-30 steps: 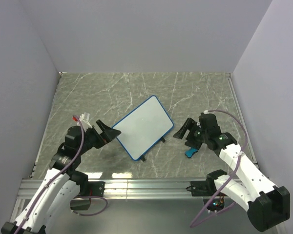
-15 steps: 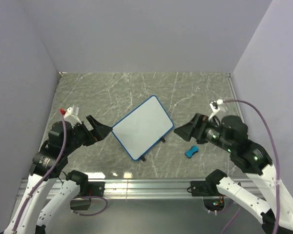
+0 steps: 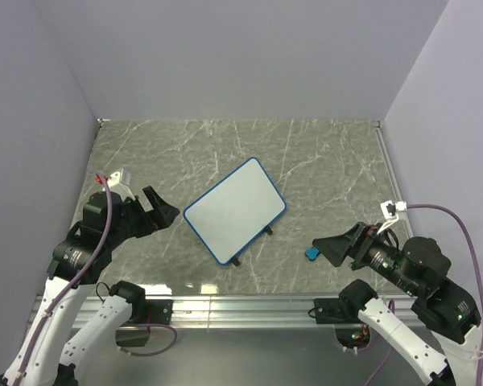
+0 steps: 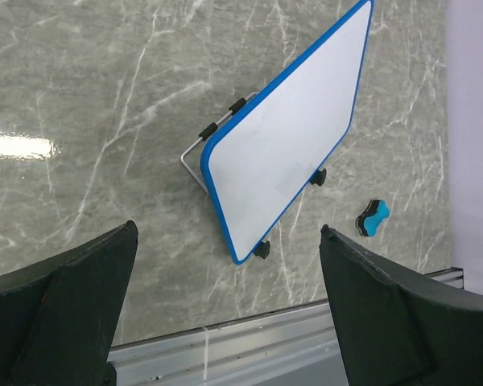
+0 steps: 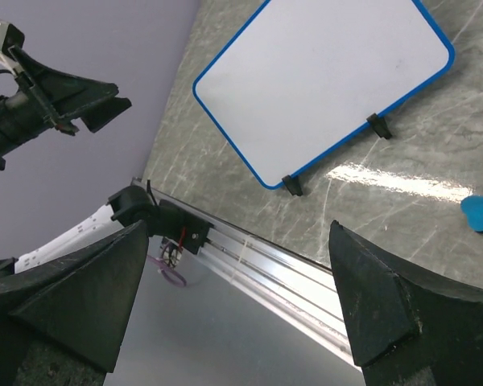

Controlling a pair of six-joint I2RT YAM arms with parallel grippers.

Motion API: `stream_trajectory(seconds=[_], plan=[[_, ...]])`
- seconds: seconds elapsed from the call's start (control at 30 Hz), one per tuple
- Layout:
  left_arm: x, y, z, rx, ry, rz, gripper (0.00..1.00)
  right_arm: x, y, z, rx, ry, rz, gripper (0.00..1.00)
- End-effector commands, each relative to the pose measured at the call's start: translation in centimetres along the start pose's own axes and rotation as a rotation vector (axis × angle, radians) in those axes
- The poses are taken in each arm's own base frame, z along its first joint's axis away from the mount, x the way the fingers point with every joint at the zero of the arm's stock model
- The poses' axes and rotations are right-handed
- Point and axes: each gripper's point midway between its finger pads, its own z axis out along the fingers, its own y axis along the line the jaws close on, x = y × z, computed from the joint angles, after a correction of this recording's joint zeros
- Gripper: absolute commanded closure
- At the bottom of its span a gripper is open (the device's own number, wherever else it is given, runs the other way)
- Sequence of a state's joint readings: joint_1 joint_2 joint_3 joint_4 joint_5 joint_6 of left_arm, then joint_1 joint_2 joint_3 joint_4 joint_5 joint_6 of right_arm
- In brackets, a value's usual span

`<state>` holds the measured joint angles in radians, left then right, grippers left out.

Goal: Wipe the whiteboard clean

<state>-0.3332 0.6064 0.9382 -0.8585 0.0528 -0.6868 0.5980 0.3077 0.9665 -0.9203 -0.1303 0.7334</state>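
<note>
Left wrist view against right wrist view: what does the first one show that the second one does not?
Only the left wrist view shows the whole blue eraser and the wire stand sticking out from under the whiteboard. Only the right wrist view shows the left arm; there the eraser is cut off at the frame edge. Both show the whiteboard with no scribble visible, the marble table and the metal rail.

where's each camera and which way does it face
Top external: above and behind the bases, looking down at the table; left gripper and right gripper show, open.
Left wrist: on the left arm, looking down at the whiteboard and blue eraser; its fingers frame the view.
Right wrist: on the right arm, looking across the whiteboard toward the left gripper; its fingers show.
Shared: all see the whiteboard.
</note>
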Motion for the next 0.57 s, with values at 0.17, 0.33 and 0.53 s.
stream_trajectory(seconds=[0.17,0.33,0.53], plan=[[-2.7,-0.7,0.6,-0.003,-0.083,0.052,0.01,-0.7,0.2,-1.4,-0.019,-0.050,-0.064,0.01],[-3.4,-1.1,1.1,0.002,-0.092,0.069,0.01,-1.6,0.6,-1.8,-0.028,-0.091,-0.082,0.00],[-5.0,-0.2,1.4,-0.056,-0.172,0.066,0.01,-1.7,0.4,-1.4,-0.003,-0.068,-0.102,0.00]])
